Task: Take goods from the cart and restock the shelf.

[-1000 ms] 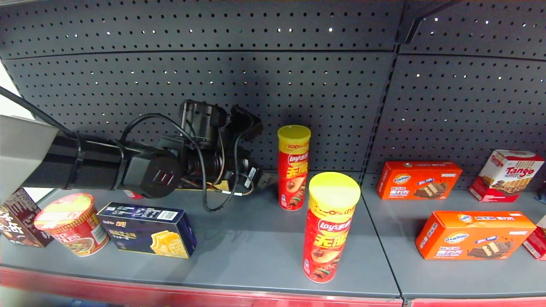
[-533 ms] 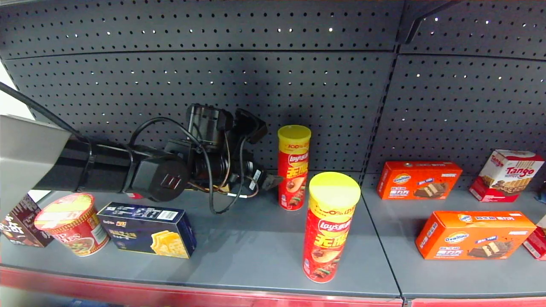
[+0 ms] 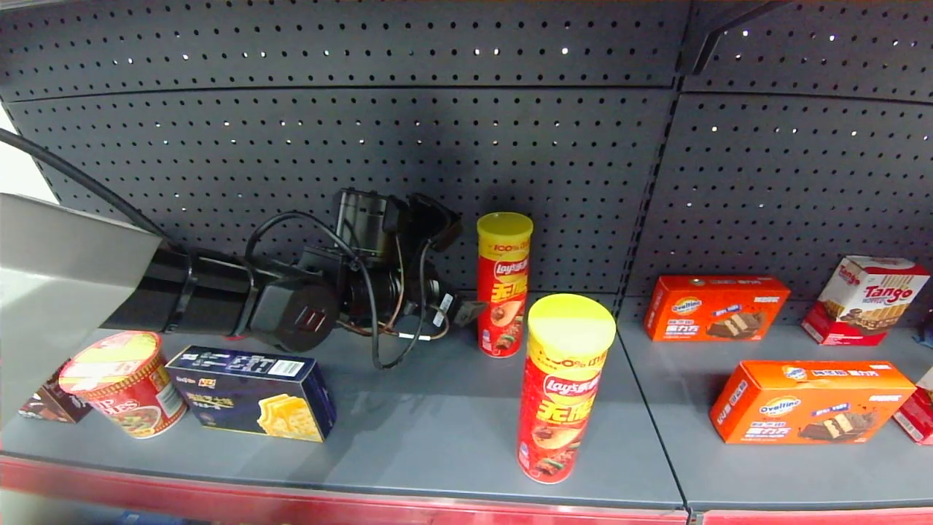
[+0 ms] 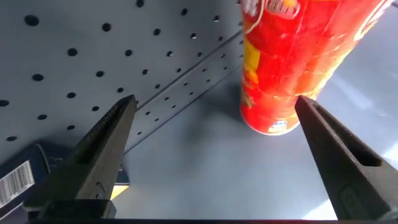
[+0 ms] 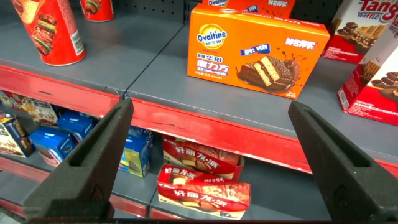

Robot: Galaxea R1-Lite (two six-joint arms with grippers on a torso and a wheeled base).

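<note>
Two red chip cans with yellow lids stand on the grey shelf (image 3: 437, 430). The rear can (image 3: 503, 284) is by the pegboard, and the front can (image 3: 565, 386) is near the shelf edge. My left gripper (image 3: 472, 310) lies low over the shelf, just left of the rear can. In the left wrist view the left gripper (image 4: 216, 102) is open and holds nothing, with the rear can (image 4: 292, 62) just beyond one fingertip. My right gripper (image 5: 212, 107) is open and empty, in front of the shelf edge below an orange box (image 5: 258, 46).
A noodle cup (image 3: 124, 383) and a dark blue cracker box (image 3: 255, 394) sit at the front left under my left arm. Orange boxes (image 3: 809, 401) and a wafer box (image 3: 867, 299) fill the right bay. A lower shelf holds more packs (image 5: 205, 186).
My left arm has slid to the right along the back of the shelf, bringing its gripper close to the rear can. The front can and the boxes have stayed put.
</note>
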